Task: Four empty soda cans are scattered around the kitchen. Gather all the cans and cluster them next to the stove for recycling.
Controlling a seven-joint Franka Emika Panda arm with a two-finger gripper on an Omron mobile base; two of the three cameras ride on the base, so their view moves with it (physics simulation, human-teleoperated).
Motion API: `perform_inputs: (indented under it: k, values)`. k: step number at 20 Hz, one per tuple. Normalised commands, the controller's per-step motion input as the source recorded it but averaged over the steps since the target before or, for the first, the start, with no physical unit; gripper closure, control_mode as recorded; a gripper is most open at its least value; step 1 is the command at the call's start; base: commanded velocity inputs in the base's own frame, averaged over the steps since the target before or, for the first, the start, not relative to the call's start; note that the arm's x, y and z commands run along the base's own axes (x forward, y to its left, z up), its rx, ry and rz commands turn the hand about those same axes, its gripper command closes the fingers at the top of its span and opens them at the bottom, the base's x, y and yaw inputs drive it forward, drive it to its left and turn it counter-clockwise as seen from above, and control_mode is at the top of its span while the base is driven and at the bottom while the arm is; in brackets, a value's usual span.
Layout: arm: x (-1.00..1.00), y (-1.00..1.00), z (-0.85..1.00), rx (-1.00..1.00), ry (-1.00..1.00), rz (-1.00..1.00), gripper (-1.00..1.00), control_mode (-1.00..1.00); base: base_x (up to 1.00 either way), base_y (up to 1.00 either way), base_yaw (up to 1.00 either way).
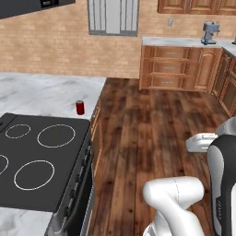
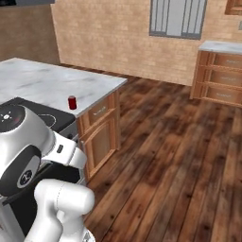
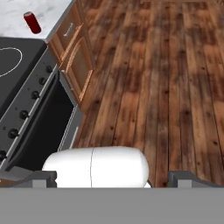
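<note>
One red soda can stands upright on the marble counter, just past the far right corner of the black stove with its white burner rings. The same can shows in the right base view by the cooktop, and in the hand view the can is at the top left, far from my gripper. The gripper is open, nothing between its fingertips, and it hangs over the wood floor in front of the oven front.
Wooden cabinet doors sit under the counter beside the stove. Wood floor stretches to the right. More cabinets line the far wall, with a grey-blue appliance on top. A window is in the brick wall.
</note>
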Motion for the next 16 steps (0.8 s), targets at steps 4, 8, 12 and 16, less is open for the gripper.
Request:
perform_inputs:
  k: [4, 8, 12, 16]
  values:
    - [0.00, 0.00, 0.00, 0.00, 0.00, 0.00, -1.00, 1.00, 0.44, -0.36, 0.19]
    - [0.00, 0.00, 0.00, 0.00, 0.00, 0.00, -1.00, 1.00, 0.53, -0.45, 0.15]
    - [0.00, 0.00, 0.00, 0.00, 0.00, 0.00, -1.00, 1.00, 0.53, -0.48, 0.18]
    - [0.00, 0.00, 0.00, 0.00, 0.00, 0.00, -1.00, 1.00, 0.56, -0.51, 0.19]
